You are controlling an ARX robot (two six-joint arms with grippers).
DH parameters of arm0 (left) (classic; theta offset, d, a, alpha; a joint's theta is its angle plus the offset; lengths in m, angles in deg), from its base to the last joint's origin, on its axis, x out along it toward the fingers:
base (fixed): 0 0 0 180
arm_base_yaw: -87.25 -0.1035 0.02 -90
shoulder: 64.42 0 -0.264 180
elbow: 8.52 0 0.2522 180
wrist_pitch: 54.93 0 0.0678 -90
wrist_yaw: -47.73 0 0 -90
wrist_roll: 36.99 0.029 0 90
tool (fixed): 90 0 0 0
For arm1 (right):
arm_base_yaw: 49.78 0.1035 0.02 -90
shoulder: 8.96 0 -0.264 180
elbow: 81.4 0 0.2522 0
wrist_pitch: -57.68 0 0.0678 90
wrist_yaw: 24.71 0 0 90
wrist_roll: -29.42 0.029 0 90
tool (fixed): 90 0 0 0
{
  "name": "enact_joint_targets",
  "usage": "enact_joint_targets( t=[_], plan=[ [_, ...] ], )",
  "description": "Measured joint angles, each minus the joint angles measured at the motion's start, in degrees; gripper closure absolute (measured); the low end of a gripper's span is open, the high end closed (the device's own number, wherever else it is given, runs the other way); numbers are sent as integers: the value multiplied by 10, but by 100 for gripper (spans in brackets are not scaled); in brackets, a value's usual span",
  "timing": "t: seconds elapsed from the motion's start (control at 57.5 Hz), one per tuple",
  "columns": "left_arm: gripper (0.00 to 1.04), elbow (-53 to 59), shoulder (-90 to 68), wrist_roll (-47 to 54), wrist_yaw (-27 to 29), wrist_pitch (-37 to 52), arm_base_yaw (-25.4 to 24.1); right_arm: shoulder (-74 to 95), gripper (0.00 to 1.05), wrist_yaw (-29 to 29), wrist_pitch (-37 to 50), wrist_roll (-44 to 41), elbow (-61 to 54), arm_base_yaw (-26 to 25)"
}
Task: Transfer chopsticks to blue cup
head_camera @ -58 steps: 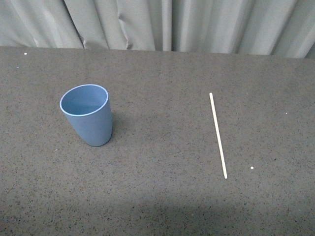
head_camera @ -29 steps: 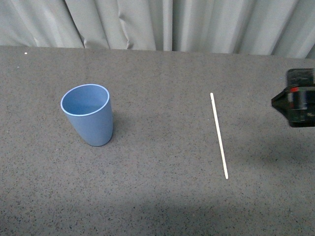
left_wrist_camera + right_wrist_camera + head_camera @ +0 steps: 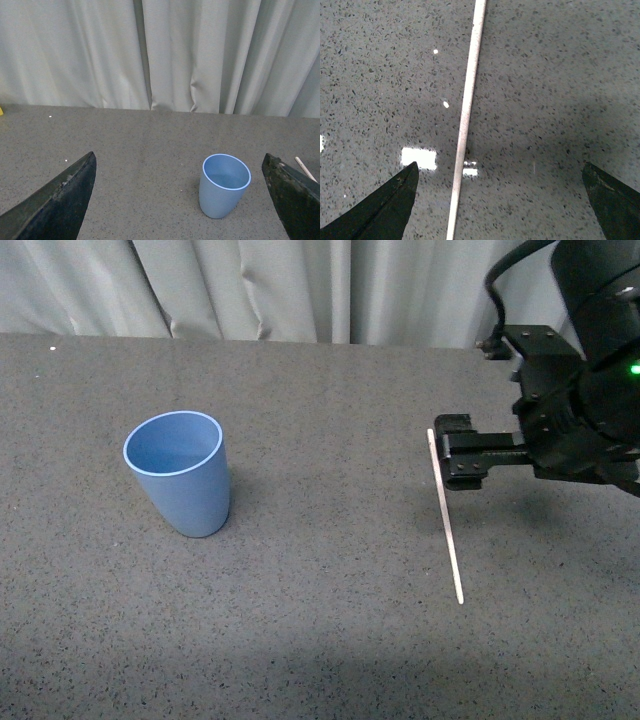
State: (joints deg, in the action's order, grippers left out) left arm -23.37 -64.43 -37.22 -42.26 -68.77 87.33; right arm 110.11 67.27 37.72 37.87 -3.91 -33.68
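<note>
Front view: the blue cup (image 3: 178, 490) stood upright on the grey table (image 3: 320, 630), well left of the chopsticks (image 3: 446, 525), 1 stick lying flat. The right gripper (image 3: 458, 452) hung over the stick's far half.

Left wrist view: the left gripper (image 3: 178, 156) was spread wide, with the cup ahead.

Right wrist view: the right gripper's 2 fingers (image 3: 385, 210) were parted, and the stick lay between them, clear of both.

Speckled grey table (image 3: 300, 640), pale curtain (image 3: 290, 290)
</note>
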Motion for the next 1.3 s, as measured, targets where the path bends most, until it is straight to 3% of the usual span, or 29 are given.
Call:
enact_joint_targets(
  t=[0.226, 0.261, 0.487, 0.852, 1.026, 1.304],
  plan=[
    [7, 0, 0, 0, 0, 0, 0, 85, 10, 25, -44, 12, 98, 18],
    [7, 0, 0, 0, 0, 0, 0, 93, 13, 25, -49, 14, 106, 19],
    [7, 0, 0, 0, 0, 0, 0, 128, 53, 25, -88, 30, 145, 25],
    [7, 0, 0, 0, 0, 0, 0, 142, 104, 22, -118, 48, 169, 24],
    [7, 0, 0, 0, 0, 0, 0, 130, 104, 8, -91, 54, 155, 21],
    [7, 0, 0, 0, 0, 0, 0, -13, 104, -35, 148, 28, 40, 38]
  ],
)
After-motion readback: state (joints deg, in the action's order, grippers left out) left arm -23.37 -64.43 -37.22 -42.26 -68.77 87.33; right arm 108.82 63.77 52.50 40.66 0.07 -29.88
